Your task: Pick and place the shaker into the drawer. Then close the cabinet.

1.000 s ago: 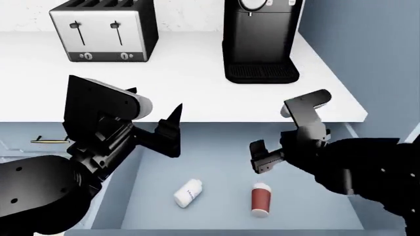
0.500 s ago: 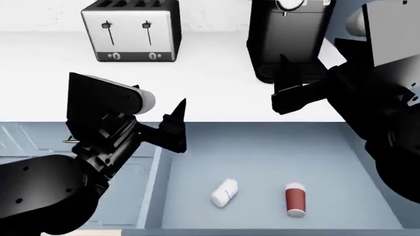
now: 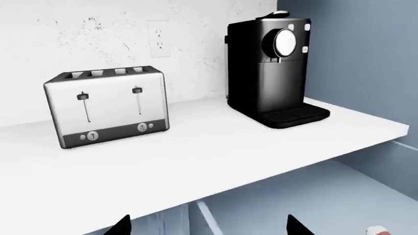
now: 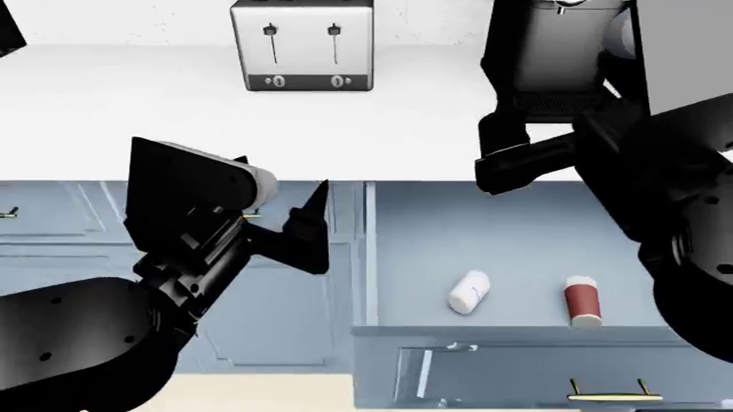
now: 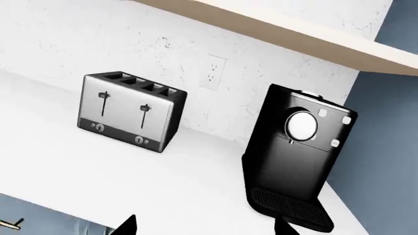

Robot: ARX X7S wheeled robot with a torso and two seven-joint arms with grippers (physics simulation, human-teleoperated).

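Shaker placement appears to be done: two small containers are seen lying on the floor of the open drawer (image 4: pixel 401 257) — a white shaker (image 4: pixel 468 292) on its side and, just beside it, a red-brown shaker (image 4: pixel 583 301) with a white cap. Which of the two is meant by the task cannot be told, but both are inside and nothing is held. The left end effector (image 4: pixel 309 225) is raised over the cabinet (image 4: pixel 69 225) front, well apart from the drawer contents, its fingertips spread in the left wrist view and empty. The right end effector (image 4: pixel 516 163) is held up near the table (image 4: pixel 137 112) edge by the coffee machine (image 4: pixel 550 43); its tips are also seen parted, with nothing between them. What is judged to remain is the closing — the drawer is still pulled fully out.
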